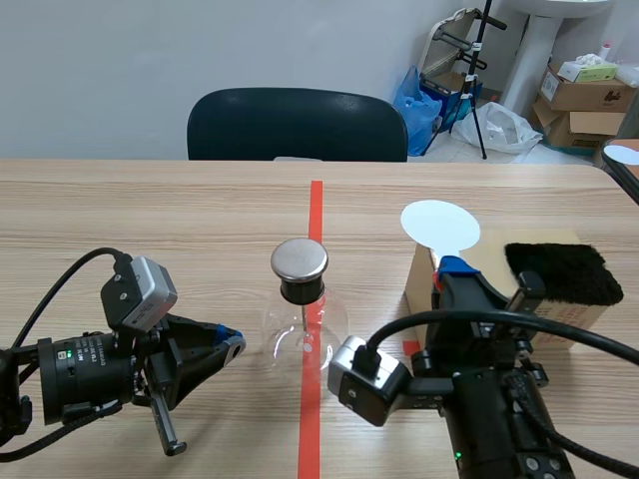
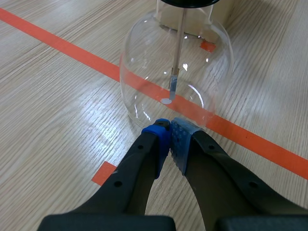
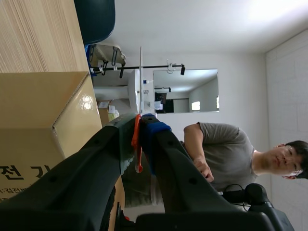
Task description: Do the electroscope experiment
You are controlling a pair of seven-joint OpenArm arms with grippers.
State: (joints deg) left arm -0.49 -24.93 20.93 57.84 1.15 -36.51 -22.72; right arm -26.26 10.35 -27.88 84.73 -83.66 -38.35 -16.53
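Wooden counter crossed by red tape line; dark chair set behind. Glass electroscope stood on line, mid-counter. Left claw pressed together, empty, just beside it. White disc pinched by handle in right claw. Electroscope cap cut off in left wrist view.

Probably a lab: taped wooden table, stacked cardboard boxes.
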